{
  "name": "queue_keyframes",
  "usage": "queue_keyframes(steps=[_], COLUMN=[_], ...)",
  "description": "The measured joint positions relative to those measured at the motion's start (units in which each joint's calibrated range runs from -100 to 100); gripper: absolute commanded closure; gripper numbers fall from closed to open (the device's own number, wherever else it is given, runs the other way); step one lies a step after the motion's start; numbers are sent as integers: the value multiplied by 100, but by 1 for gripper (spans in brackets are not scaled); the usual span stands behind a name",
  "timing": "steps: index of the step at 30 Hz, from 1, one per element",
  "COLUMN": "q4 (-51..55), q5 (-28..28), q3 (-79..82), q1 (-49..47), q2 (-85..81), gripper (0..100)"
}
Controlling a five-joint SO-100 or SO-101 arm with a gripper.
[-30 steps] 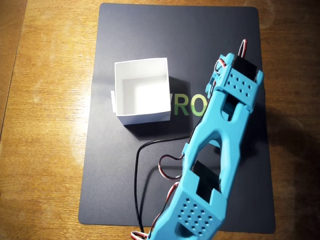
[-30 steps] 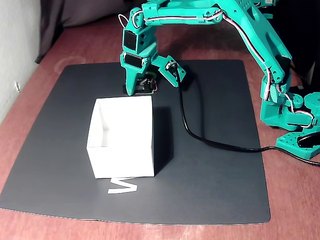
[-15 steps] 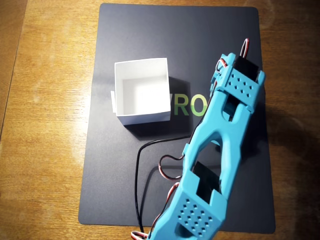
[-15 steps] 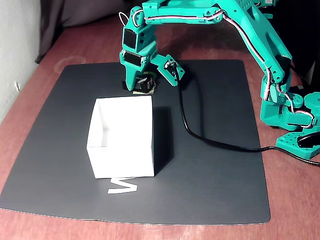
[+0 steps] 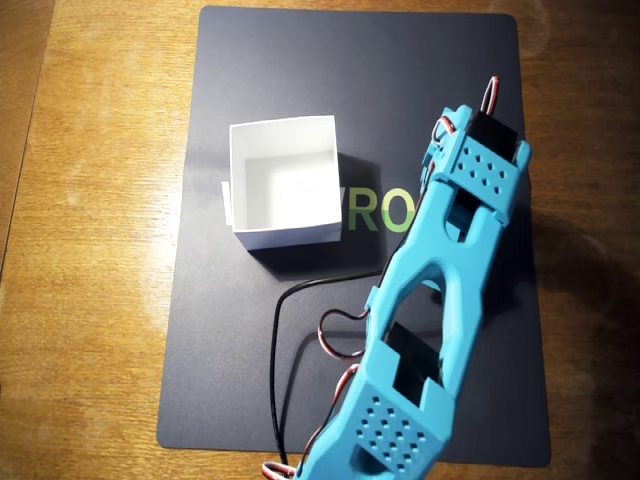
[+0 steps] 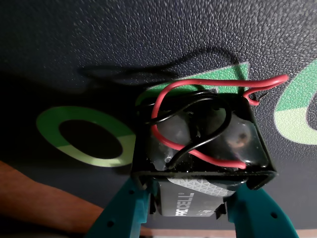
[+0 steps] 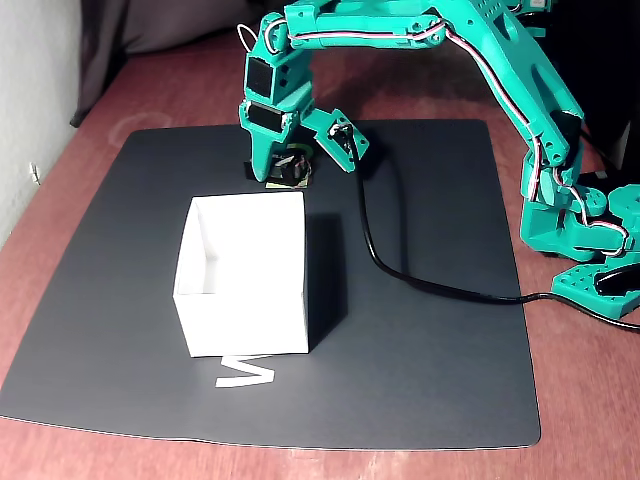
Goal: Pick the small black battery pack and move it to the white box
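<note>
The small black battery pack (image 6: pixel 203 163) is clamped by the end effector (image 6: pixel 190 208) beside the white box (image 7: pixel 245 270); its loose red wires (image 6: pixel 198 89) could be snagged on the wall.

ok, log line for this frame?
phase: grasp | gripper: shut on battery pack | pack: on mat | box: empty

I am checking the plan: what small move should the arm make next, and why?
Probably lift a bit: the fingers already clamp the small black battery pack with red and black wires, but it still rests on the mat beside the square white paper box, below its rim.
</note>
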Motion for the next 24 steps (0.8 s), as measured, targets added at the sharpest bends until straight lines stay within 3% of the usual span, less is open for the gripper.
queue_keyframes(steps=[24], q4=[61], q5=[-184], q3=[45], q1=[-408], q2=[-644], gripper=[92])
